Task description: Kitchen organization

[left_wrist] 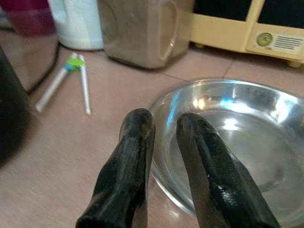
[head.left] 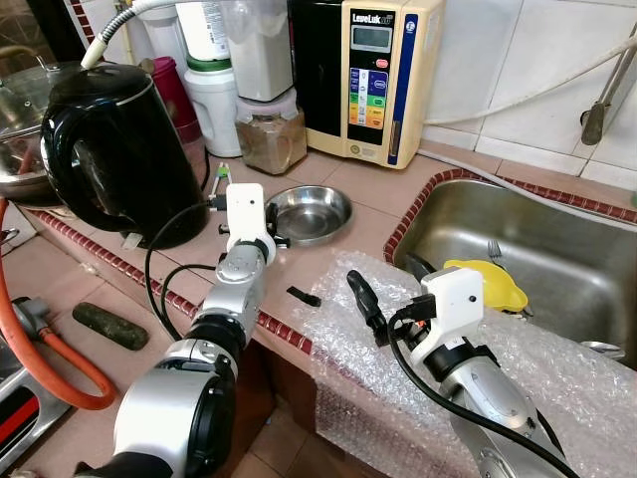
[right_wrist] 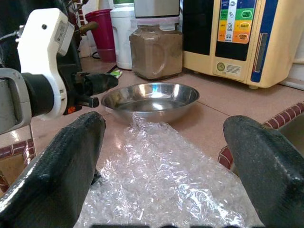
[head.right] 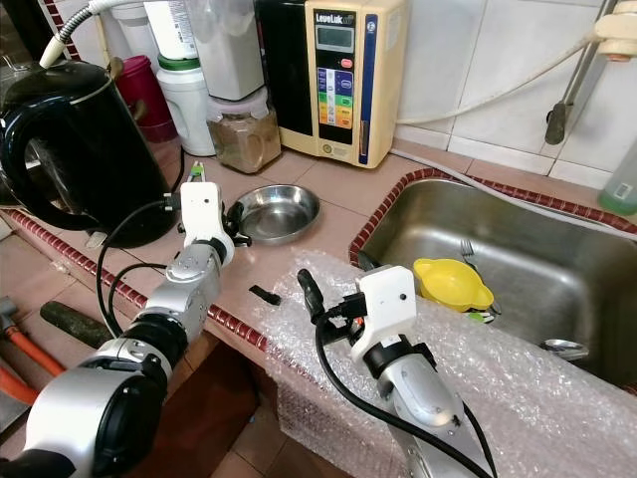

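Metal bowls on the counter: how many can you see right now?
1. The shallow stainless steel bowl sits on the tiled counter before the brown-powder jar, the left gripper at its rim. The black kettle may hide others.
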`<state>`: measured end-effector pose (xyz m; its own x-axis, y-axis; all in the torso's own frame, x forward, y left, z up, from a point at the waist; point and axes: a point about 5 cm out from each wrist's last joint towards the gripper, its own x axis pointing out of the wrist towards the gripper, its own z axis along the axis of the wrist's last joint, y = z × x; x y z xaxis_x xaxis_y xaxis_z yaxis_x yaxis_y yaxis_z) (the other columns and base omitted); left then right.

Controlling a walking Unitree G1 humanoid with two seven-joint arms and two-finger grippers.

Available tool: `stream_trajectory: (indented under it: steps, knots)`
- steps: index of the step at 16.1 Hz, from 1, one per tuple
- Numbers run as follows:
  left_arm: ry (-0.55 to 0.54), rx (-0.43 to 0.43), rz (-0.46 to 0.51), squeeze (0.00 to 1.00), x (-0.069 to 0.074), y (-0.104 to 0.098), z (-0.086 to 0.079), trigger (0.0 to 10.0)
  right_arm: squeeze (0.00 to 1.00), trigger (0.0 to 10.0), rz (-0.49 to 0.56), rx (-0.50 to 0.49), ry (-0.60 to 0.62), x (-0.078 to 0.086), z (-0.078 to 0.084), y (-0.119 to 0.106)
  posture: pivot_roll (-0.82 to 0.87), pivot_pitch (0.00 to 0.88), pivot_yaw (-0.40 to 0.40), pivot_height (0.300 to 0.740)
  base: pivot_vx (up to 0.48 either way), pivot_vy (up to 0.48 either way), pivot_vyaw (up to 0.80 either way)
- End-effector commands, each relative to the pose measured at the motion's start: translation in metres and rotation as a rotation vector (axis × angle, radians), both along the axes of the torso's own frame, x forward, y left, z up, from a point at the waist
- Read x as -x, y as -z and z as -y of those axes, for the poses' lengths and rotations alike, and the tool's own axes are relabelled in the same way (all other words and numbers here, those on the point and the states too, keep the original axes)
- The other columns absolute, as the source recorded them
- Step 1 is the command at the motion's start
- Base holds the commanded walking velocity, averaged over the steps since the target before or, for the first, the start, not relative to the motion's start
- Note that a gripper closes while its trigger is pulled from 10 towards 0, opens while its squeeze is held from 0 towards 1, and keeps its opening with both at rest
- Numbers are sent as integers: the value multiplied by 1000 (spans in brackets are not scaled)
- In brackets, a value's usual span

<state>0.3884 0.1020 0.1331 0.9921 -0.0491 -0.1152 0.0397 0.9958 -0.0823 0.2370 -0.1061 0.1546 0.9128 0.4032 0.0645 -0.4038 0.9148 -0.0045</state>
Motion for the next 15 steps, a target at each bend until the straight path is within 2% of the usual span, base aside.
stream_trajectory:
  steps: [1,2,15]
  knots:
    - [-15,24,-8,1000,0,1,-2,10000,431,10000,-1,2,-11,-2,-2,0,-71,0,73,740,0,0,0]
    - [-72,53,-42,1000,0,3,-7,10000,427,10000,0,3,-12,-2,-2,0,-72,0,74,740,0,0,0]
    - [-72,53,-42,1000,0,3,-7,10000,427,10000,0,3,-12,-2,-2,0,-72,0,74,740,0,0,0]
